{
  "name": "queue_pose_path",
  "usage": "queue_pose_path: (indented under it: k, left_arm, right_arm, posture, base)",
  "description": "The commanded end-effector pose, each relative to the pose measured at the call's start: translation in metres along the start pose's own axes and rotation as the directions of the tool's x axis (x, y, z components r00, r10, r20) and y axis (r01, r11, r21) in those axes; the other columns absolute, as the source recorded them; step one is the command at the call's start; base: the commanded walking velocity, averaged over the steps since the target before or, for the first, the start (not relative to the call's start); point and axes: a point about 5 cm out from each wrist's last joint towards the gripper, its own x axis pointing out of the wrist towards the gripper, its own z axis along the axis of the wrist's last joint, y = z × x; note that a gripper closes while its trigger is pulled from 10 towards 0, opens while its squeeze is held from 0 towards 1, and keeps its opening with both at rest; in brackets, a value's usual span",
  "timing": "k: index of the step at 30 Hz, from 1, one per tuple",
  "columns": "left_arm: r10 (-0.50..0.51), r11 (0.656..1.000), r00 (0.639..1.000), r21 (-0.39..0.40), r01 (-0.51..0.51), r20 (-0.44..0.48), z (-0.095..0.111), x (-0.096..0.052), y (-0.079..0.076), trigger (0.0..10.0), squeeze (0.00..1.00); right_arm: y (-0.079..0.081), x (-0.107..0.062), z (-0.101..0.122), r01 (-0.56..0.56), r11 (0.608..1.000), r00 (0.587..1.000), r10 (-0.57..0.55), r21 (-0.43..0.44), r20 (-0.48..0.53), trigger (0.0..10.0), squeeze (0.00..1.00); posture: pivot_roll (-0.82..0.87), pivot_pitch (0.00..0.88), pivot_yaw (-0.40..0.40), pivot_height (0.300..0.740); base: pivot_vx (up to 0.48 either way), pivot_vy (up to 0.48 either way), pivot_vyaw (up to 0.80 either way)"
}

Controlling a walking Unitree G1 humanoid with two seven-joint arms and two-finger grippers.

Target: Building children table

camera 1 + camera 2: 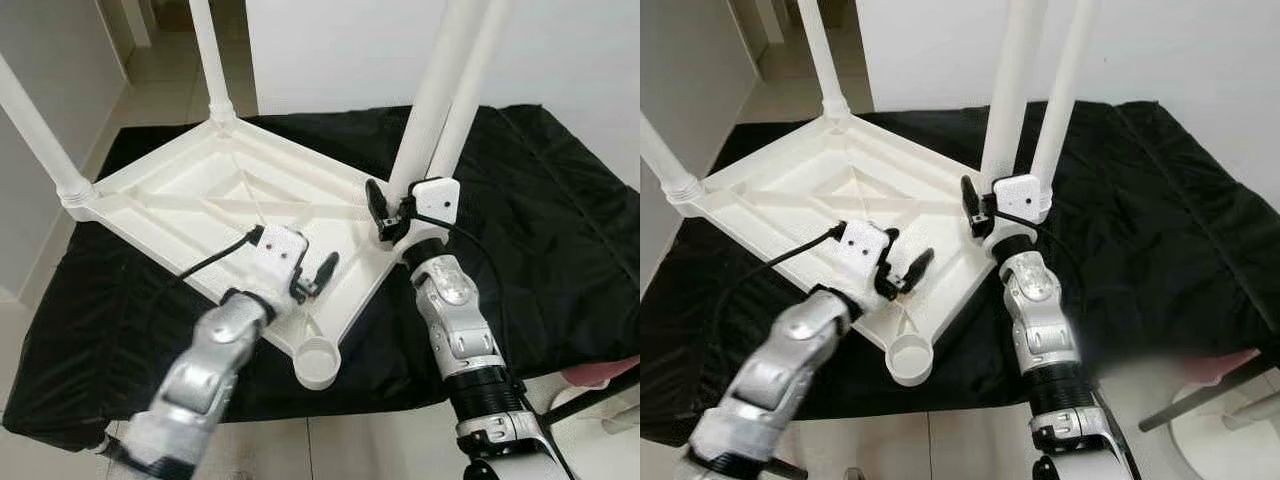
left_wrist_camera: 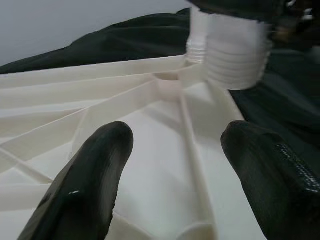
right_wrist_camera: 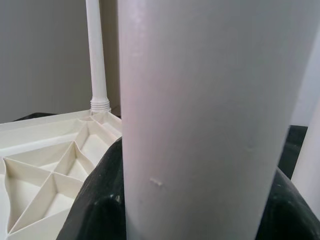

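Note:
A white plastic table top point(image 1: 200, 190) lies upside down on a black cloth. One white leg point(image 1: 208, 60) stands in its far corner and another point(image 1: 35, 130) in its left corner. At the right corner, my right gripper point(image 1: 393, 215) is shut on a third leg point(image 1: 430, 100), held nearly upright, with its threaded end point(image 2: 235, 55) just above the ribs. A further leg point(image 1: 475, 80) rises close behind it. The near corner socket point(image 1: 318, 362) stands empty. My left gripper point(image 1: 315, 275) hovers open over the ribs near the front right edge, its fingers point(image 2: 100, 165) holding nothing.
The black cloth point(image 1: 540, 220) covers a low platform that drops to tiled floor point(image 1: 330, 445) at the front. A white wall point(image 1: 330, 50) is behind, with a passage at the far left. Something pink point(image 1: 600, 375) lies low at the right.

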Motion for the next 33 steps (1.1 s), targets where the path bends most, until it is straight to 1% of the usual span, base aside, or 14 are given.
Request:
queue_pose_path:
  k: [1,2,4,6,9,11,13,14,17,19,20,24,31,33]
  left_arm:
    - [-0.063,0.998,0.998,0.029,0.063,-0.003,0.001,-0.006,-0.001,10.0,0.00]
    - [-0.063,0.998,0.998,0.029,0.063,-0.003,0.001,-0.006,-0.001,10.0,0.00]
    - [-0.125,0.988,0.990,0.086,0.131,-0.072,-0.002,-0.020,0.004,10.0,0.00]
    - [-0.134,0.986,0.988,0.088,0.140,-0.079,-0.002,-0.022,0.004,10.0,0.00]
    - [-0.130,0.974,0.979,0.164,0.155,-0.157,-0.008,-0.030,0.015,10.0,0.00]
    - [-0.129,0.972,0.977,0.173,0.158,-0.168,-0.009,-0.032,0.016,10.0,0.00]
    - [-0.120,0.963,0.972,0.215,0.163,-0.203,-0.014,-0.034,0.019,10.0,0.00]
    - [-0.095,0.948,0.962,0.272,0.166,-0.256,-0.023,-0.036,0.023,10.0,0.00]
    - [-0.100,0.932,0.952,0.308,0.192,-0.290,-0.029,-0.037,0.020,10.0,0.00]
    - [-0.108,0.922,0.945,0.325,0.211,-0.307,-0.033,-0.035,0.015,10.0,0.00]
    - [-0.118,0.911,0.941,0.341,0.230,-0.319,-0.037,-0.030,0.004,10.0,0.00]
    - [-0.122,0.911,0.943,0.342,0.230,-0.309,-0.037,-0.024,-0.004,10.0,0.00]
    - [-0.111,0.934,0.963,0.305,0.185,-0.245,-0.036,0.002,-0.022,10.0,0.00]
    - [-0.121,0.942,0.970,0.285,0.179,-0.210,-0.032,0.015,-0.036,10.0,0.00]
  right_arm:
    - [0.001,-0.002,0.005,-0.006,1.000,1.000,0.006,0.016,0.029,10.0,0.00]
    - [0.001,-0.002,0.005,-0.006,1.000,1.000,0.006,0.016,0.029,10.0,0.00]
    - [-0.002,-0.007,0.011,-0.011,0.999,0.997,0.009,0.030,0.072,10.0,0.00]
    - [-0.002,-0.007,0.012,-0.012,0.999,0.997,0.009,0.032,0.078,10.0,0.00]
    - [-0.003,-0.012,0.012,-0.017,0.999,0.996,0.013,0.052,0.087,10.0,0.00]
    - [-0.003,-0.012,0.013,-0.018,0.998,0.996,0.013,0.053,0.088,10.0,0.00]
    - [-0.003,-0.012,0.012,-0.019,0.998,0.996,0.014,0.055,0.087,10.0,0.00]
    - [-0.002,-0.013,0.012,-0.027,0.999,0.996,0.023,0.046,0.086,10.0,0.00]
    - [-0.001,-0.013,0.013,-0.033,0.998,0.996,0.029,0.050,0.087,10.0,0.00]
    - [0.000,-0.013,0.013,-0.036,0.998,0.996,0.031,0.059,0.088,10.0,0.00]
    - [0.002,-0.012,0.013,-0.040,0.997,0.995,0.033,0.073,0.090,10.0,0.00]
    - [0.003,-0.012,0.013,-0.041,0.996,0.995,0.033,0.081,0.091,10.0,0.00]
    - [0.005,-0.013,0.011,-0.037,0.995,0.996,0.030,0.087,0.084,10.0,0.00]
    - [0.004,-0.014,0.010,-0.035,0.996,0.996,0.028,0.086,0.081,10.0,0.00]
  posture:
    - [0.07,0.069,0.034,0.740]
    - [0.07,0.069,0.034,0.740]
    - [0.07,0.065,0.027,0.740]
    - [0.07,0.065,0.027,0.740]
    - [0.07,0.059,0.023,0.740]
    - [0.07,0.059,0.023,0.740]
    - [0.07,0.050,0.020,0.740]
    - [0.08,0.045,0.017,0.740]
    - [0.07,0.042,0.015,0.740]
    - [0.08,0.041,0.015,0.740]
    - [0.08,0.037,0.013,0.740]
    - [0.08,0.037,0.013,0.740]
    - [0.07,0.030,0.023,0.740]
    - [0.06,0.030,0.028,0.740]
  base:
    - [0.000,0.000,0.00]
    - [0.000,0.000,0.00]
    - [0.000,0.000,0.00]
    - [0.000,0.000,0.00]
    - [0.000,0.000,0.00]
    - [0.000,0.000,0.00]
    - [0.000,0.000,0.00]
    - [0.000,0.000,0.00]
    - [0.000,0.000,0.00]
    - [0.000,0.000,0.00]
    - [0.000,0.000,0.00]
    - [0.000,0.000,0.00]
    - [0.000,0.000,0.00]
    - [0.000,0.000,0.00]
